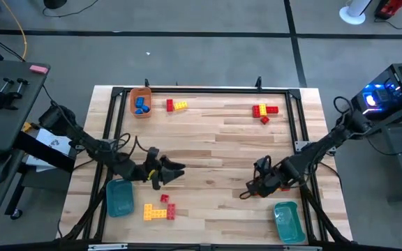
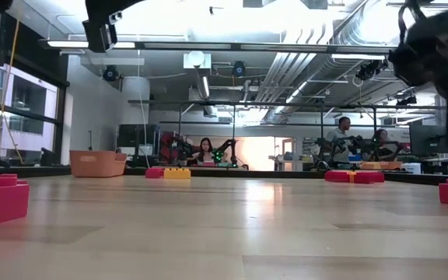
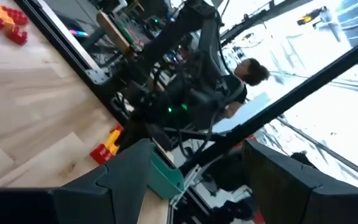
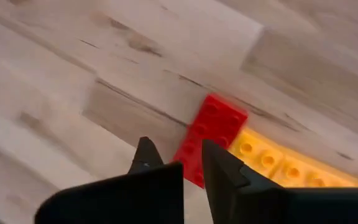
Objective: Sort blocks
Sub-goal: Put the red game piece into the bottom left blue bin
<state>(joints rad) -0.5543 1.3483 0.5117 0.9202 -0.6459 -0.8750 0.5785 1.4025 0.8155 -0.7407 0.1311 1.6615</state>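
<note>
Overhead plate with wrist insets. The right gripper (image 1: 251, 189) sits low over the bench near its front right corner; in the right wrist view its fingers (image 4: 219, 163) stand a narrow gap apart above a red block (image 4: 209, 138) joined to a yellow block (image 4: 278, 163), with nothing gripped. The step in hand appears to be a pick: the fingers should straddle the red block squarely across its short sides and descend fully before closing, since a grip on the seam would probably lift both colours together. The left gripper (image 1: 165, 172) hovers left of centre, fingers spread wide and empty.

Remaining blocks: a red and yellow row (image 1: 176, 105) near the back edge, a red and yellow cluster (image 1: 264, 111) toward the back right corner, and a yellow and red group (image 1: 159, 209) near the front edge.

Containers: the orange tray (image 1: 141, 93) at the back left corner holds blue blocks (image 1: 142, 105); the teal tray (image 1: 119, 198) at front left appears empty; the teal tray (image 1: 288, 222) at front right shows no clear contents
</note>
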